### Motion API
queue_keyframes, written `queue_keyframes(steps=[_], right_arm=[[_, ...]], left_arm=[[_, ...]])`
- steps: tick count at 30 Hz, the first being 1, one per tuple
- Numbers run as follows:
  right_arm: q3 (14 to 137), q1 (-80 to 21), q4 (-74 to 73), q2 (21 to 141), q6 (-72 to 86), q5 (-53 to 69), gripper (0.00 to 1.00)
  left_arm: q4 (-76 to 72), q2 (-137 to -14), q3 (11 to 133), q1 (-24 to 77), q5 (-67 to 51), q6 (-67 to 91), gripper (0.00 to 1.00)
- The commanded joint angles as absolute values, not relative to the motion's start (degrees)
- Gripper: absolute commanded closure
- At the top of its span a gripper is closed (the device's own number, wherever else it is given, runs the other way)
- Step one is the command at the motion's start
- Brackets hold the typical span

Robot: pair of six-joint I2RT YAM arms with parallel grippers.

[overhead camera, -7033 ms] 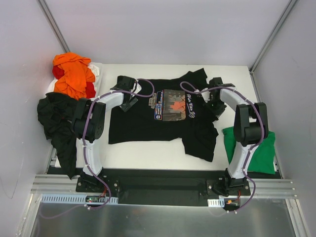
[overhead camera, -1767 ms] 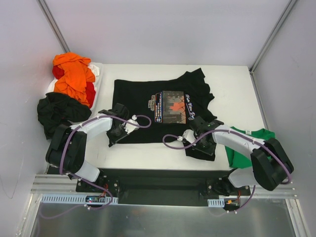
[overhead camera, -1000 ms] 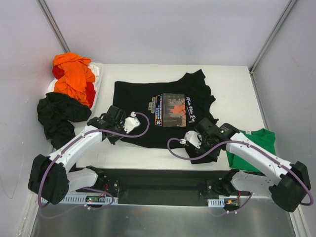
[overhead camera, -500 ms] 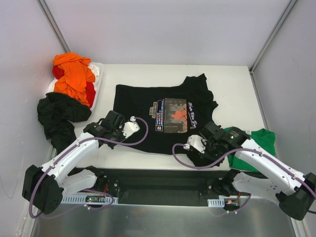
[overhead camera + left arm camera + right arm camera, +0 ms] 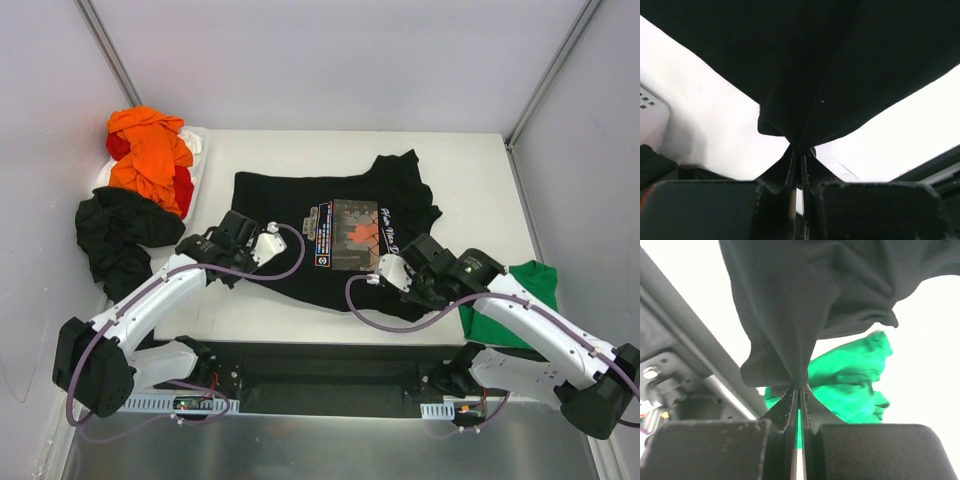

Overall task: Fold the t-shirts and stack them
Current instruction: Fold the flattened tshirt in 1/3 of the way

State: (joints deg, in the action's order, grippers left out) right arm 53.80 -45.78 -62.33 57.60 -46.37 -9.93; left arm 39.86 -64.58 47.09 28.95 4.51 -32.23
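The black printed t-shirt [image 5: 300, 200] lies spread across the middle of the white desk [image 5: 470, 180], its rectangular chest print [image 5: 352, 222] facing up and its near side lifted off the surface at both ends. The left gripper [image 5: 799, 155] is pinched tight on the hem's left corner, the cloth fanning up from between its closed fingers. The right gripper [image 5: 799, 389] is likewise clamped on the near sleeve, a bunched fold of black cloth hanging above it. Just beside the right arm, the bright green t-shirt [image 5: 512, 300] lies crumpled at the desk's right edge. At the far left sit the orange t-shirt [image 5: 150, 150], heaped on the red one [image 5: 183, 185], and a second black t-shirt [image 5: 115, 235] crumpled near them
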Motion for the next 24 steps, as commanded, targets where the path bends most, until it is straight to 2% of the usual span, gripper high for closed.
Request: queue_keyframes(steps=[1, 16, 24], right_arm=[[57.39, -45.53, -59.07, 59.50, -47.46, -16.78, 0.99], [64.06, -37.37, -51.25, 69.16, -49.30, -22.76, 0.99], [70.83, -32.26, -47.64, 79.78, -51.24, -21.80, 0.99]], left_arm=[[37.45, -67.05, 49.13, 29.53, 8.08, -32.78, 1.00], [29.71, -74.34, 50.71, 25.58, 11.07, -33.22, 1.00], [26.54, -82.51, 55.10, 21.89, 12.65, -34.19, 1.00]])
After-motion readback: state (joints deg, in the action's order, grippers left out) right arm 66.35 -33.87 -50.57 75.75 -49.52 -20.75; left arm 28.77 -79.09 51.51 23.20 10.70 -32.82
